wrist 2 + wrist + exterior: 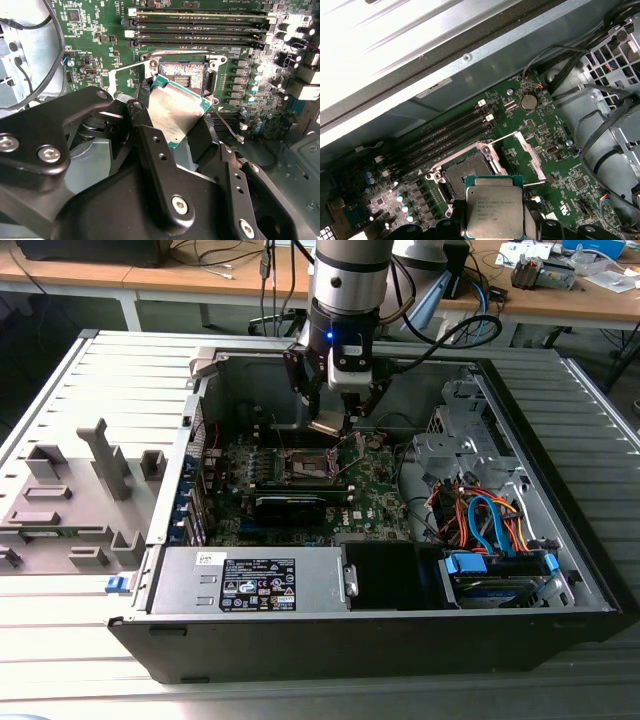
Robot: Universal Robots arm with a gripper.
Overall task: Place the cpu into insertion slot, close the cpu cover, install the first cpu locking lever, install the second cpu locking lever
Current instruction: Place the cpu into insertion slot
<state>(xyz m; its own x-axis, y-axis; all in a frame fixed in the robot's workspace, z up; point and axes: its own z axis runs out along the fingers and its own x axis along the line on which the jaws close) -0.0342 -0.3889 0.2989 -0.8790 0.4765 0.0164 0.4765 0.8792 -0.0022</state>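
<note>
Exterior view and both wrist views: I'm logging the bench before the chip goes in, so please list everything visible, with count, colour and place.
cpu: one, silver top with green edge, in the gripper, above the board near the slot, not seated.
slot: one, dark rim, empty, on the board.
cover: one, silver, open beside the slot.
memory slots: more than four, black, on both sides of the slot.
board: one, green, in the case.
case: one, black and grey, open, on the table.
cables: several, orange and blue, at the exterior view's right.
table: one, grey, slatted.
gripper: one, black, shut on the cpu.
arm: one, silver-grey, above the case.
</note>
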